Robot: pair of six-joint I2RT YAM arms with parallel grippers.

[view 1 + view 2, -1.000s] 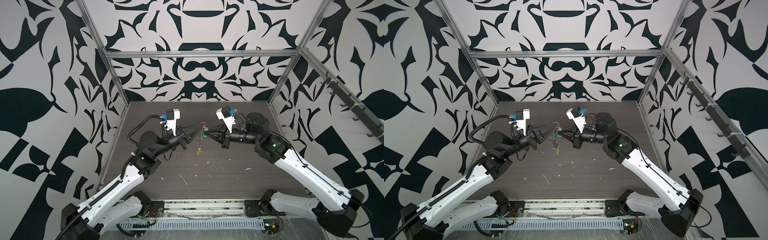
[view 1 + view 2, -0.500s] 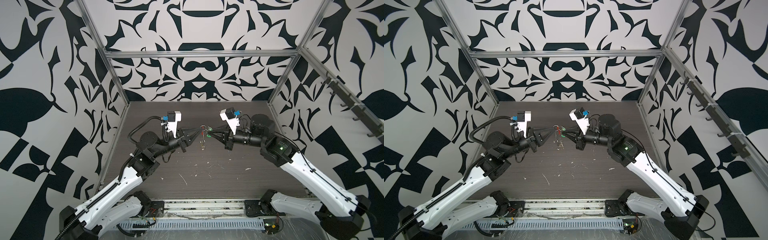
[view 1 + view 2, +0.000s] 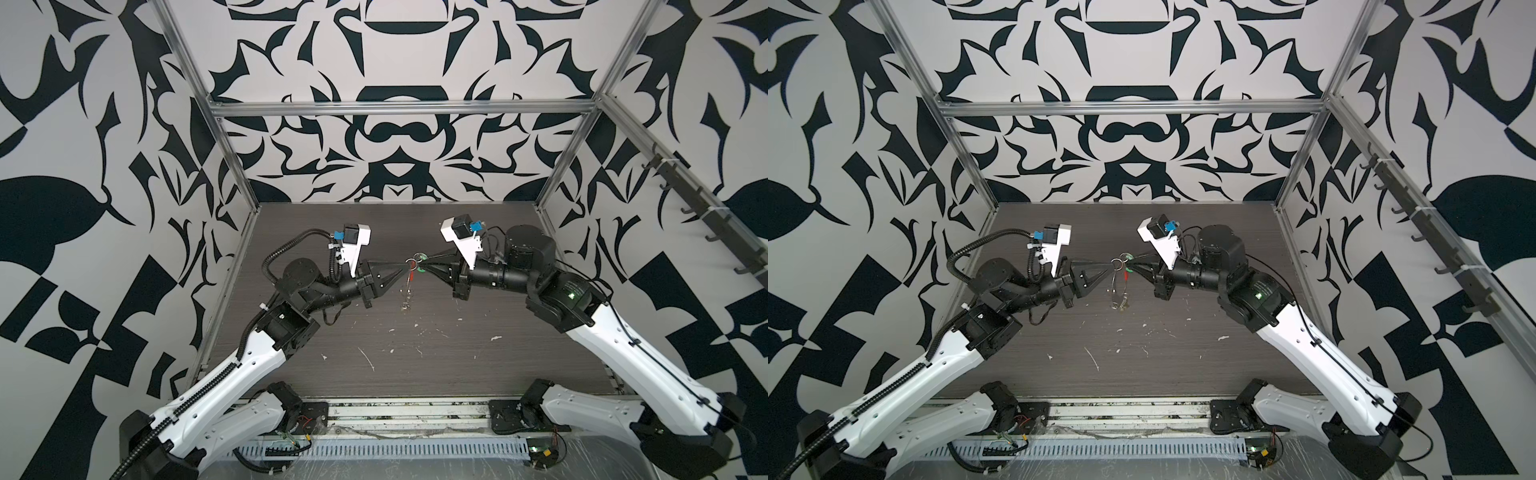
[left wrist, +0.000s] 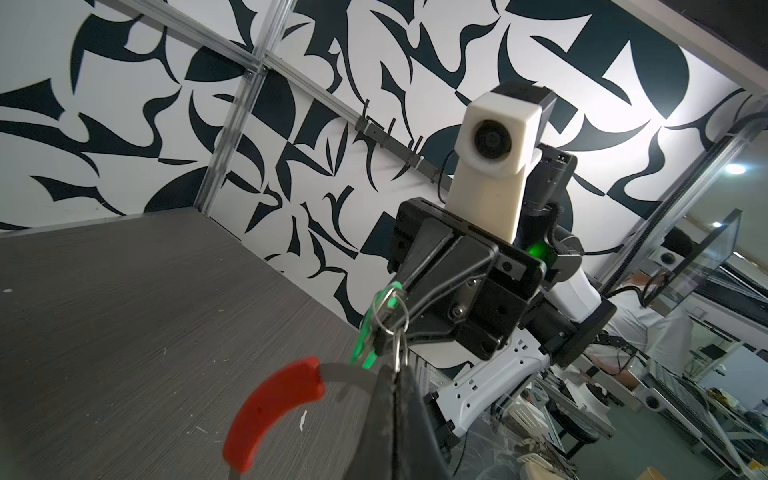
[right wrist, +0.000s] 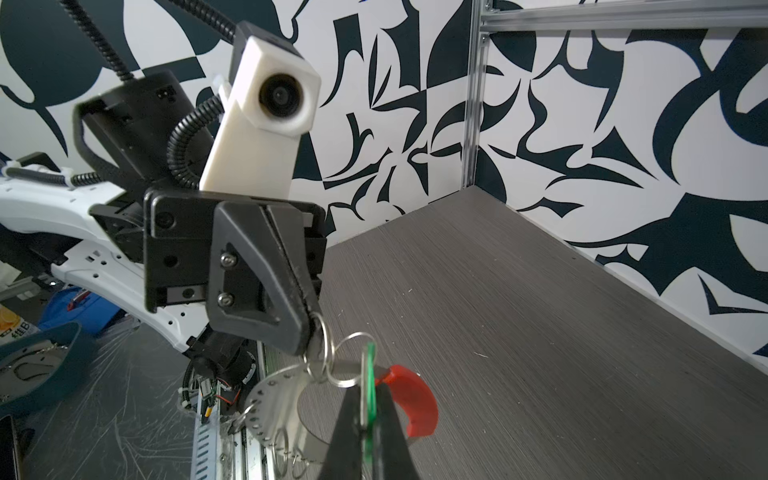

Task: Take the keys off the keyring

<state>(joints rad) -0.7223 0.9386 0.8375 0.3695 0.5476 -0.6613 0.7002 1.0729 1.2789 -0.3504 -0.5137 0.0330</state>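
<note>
The keyring [image 5: 274,399], a flat silvery hoop pierced with holes and carrying a red sleeve [image 5: 415,403], hangs in mid-air above the table between my two grippers in both top views [image 3: 409,286] [image 3: 1119,286]. My left gripper [image 4: 392,370] [image 3: 405,268] is shut on a small wire ring at the hoop's top. My right gripper [image 5: 368,388] [image 3: 426,264] faces it, shut on the key with the green tag [image 5: 368,365]. That key's wire ring links it to the hoop. A small yellowish key [image 3: 405,306] dangles at the hoop's low end.
The dark wood-grain table [image 3: 457,374] has scattered white flecks [image 3: 368,359]. Patterned walls on aluminium posts close three sides. A rail of hooks [image 3: 706,224] runs along the right wall. Both arm bases stand at the front edge.
Both grippers have drifted a little to the right together with the keyring between them. The right arm's elbow has drawn back to the right. Both grips are unchanged.
</note>
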